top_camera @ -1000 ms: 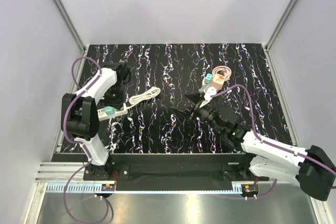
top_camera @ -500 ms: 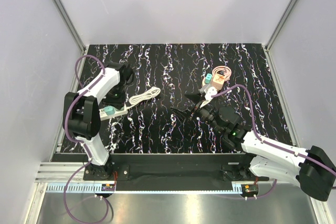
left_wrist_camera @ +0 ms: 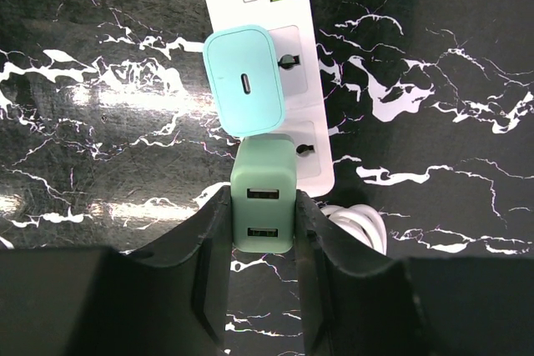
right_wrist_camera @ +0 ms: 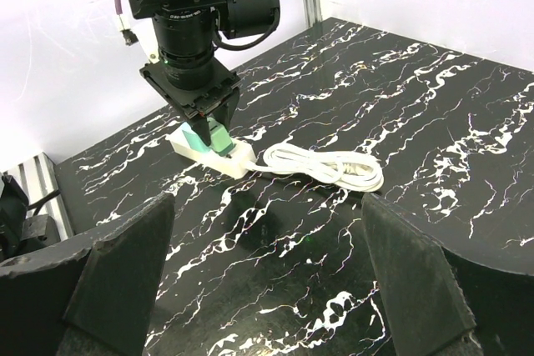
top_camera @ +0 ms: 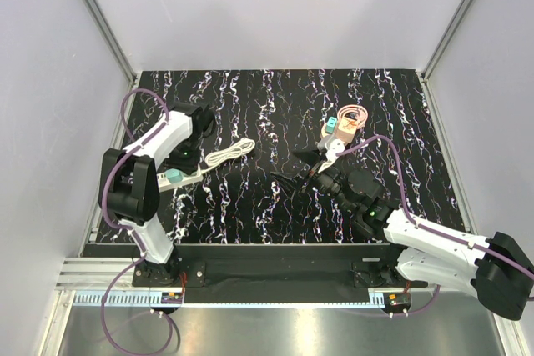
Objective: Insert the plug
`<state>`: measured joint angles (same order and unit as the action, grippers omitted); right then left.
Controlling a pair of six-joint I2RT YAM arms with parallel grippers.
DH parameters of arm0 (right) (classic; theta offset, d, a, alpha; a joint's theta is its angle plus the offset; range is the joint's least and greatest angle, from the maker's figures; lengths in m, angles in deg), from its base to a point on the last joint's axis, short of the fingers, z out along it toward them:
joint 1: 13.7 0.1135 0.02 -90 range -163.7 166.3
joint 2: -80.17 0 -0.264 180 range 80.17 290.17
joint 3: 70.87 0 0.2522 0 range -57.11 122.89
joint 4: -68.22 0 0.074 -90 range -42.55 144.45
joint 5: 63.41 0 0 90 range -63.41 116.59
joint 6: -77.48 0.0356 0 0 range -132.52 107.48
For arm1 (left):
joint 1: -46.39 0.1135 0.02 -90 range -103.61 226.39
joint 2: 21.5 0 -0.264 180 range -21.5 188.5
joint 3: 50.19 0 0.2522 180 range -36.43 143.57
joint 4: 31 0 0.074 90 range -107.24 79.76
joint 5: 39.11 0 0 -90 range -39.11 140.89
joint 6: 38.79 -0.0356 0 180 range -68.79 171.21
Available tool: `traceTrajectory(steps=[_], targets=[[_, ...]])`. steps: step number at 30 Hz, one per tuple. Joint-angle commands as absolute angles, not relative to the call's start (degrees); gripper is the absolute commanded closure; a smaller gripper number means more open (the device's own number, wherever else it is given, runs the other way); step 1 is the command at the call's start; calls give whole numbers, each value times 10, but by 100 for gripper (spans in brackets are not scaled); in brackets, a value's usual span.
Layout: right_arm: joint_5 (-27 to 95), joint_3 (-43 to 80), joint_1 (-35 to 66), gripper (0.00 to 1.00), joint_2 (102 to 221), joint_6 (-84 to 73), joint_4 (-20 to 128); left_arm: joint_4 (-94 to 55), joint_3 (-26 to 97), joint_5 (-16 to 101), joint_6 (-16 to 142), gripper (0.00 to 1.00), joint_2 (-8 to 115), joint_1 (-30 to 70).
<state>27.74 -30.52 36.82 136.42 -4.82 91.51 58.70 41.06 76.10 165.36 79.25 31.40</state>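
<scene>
The plug [left_wrist_camera: 263,177] is a blue-green cube with two USB slots, and my left gripper [left_wrist_camera: 263,199] is shut on its sides. It is tilted over the near end of the white power strip [left_wrist_camera: 315,81]. Whether its prongs are in a socket is hidden. In the right wrist view the left gripper [right_wrist_camera: 210,127] points down at a slant on the plug [right_wrist_camera: 220,141] at the strip [right_wrist_camera: 240,164]. From above, the left gripper [top_camera: 185,156] covers the plug. My right gripper [top_camera: 299,169] is open and empty at mid-table, well apart from the strip [top_camera: 190,174].
A brighter aqua cube [left_wrist_camera: 246,81] with one port sits plugged into the strip beside the plug. The strip's coiled white cord [top_camera: 229,152] lies to its right. Another teal cube [top_camera: 331,127] and a pink coiled cable [top_camera: 351,117] lie behind the right gripper.
The left arm's elbow has swung slightly to the right while its gripper stays over the strip. The right arm has not moved.
</scene>
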Motion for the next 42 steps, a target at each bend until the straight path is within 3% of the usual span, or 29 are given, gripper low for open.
traceTrajectory(steps=[1, 42], targets=[[284, -304, 370, 0, 1352, -43, 945, 656, 379, 752, 1949, 100, 787, 307], [288, -301, 370, 0, 1355, -45, 942, 533, 260, 674, 1933, 100, 761, 336]])
